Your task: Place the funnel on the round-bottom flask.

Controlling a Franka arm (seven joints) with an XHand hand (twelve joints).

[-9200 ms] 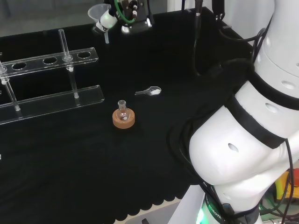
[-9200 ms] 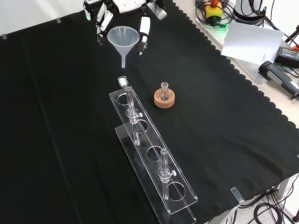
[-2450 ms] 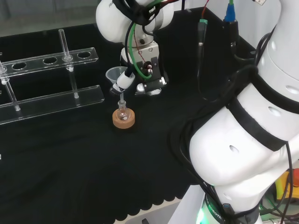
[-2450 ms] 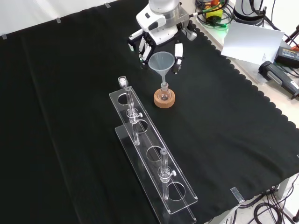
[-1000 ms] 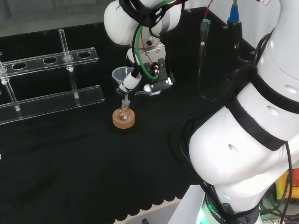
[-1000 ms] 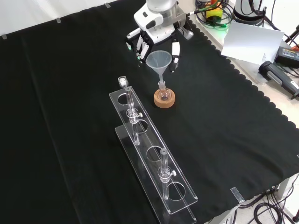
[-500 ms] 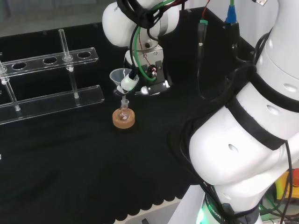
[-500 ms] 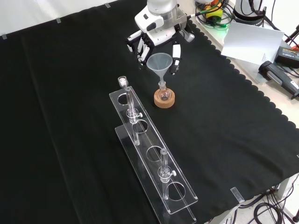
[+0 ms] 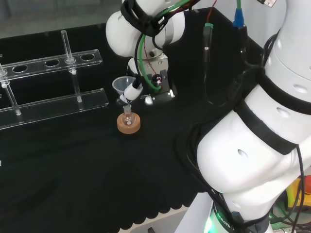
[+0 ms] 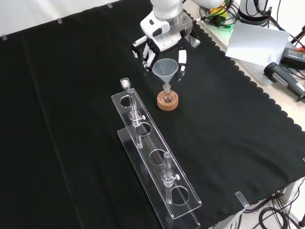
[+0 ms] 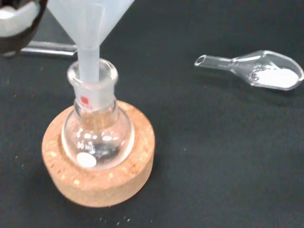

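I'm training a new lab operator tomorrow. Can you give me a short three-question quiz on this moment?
1. True or false: the funnel stem is inside the neck of the round-bottom flask.
2. What does the flask sit on: (a) red ribbed ring, (b) cork ring, (c) bare cloth?
3. What lies on the cloth beside the flask, holding white powder?

Key: 1 true. 2 b. 3 a clear glass scoop. The hand holds the funnel.

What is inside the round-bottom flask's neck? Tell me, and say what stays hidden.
The funnel's stem sits inside the neck of the round-bottom flask, which rests on a cork ring. How far the stem's tip goes is unclear. The flask's underside is hidden by the ring.
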